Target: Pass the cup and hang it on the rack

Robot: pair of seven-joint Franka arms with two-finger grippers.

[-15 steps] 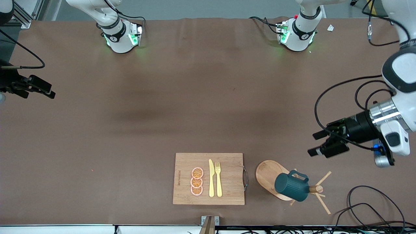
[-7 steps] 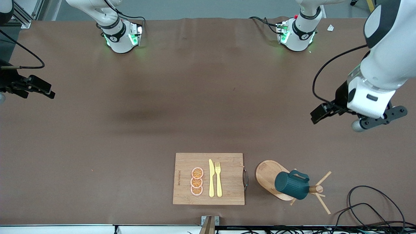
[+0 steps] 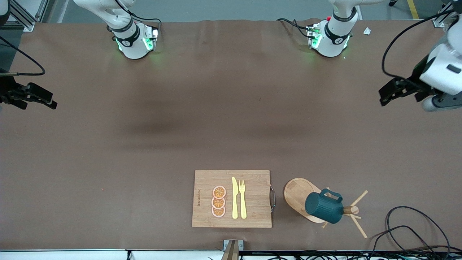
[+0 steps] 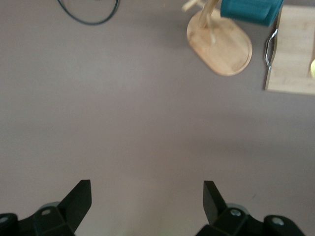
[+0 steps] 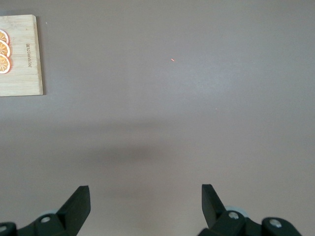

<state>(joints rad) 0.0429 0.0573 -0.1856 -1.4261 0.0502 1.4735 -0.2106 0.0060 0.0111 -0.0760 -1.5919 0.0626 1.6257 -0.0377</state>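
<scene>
My cup (image 3: 324, 208) hung on the rack (image 3: 298, 192); my left gripper (image 4: 146, 202) and right gripper (image 5: 145, 204) gaped wide, empty; board (image 3: 231, 198) lettering unreadable.

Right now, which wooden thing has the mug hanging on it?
The light wooden mug tree with the oval base. The ribbed dark teal mug hangs on it. The rectangular bamboo cutting board holds only cutlery and orange slices.

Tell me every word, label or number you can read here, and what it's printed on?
Cutting board: a short brand mark runs along one edge, also caught in the right wrist view, but too small and blurred to read.
Arm bases: each carries a small round mark, unreadable.
Cup and rack: no text visible.
</scene>
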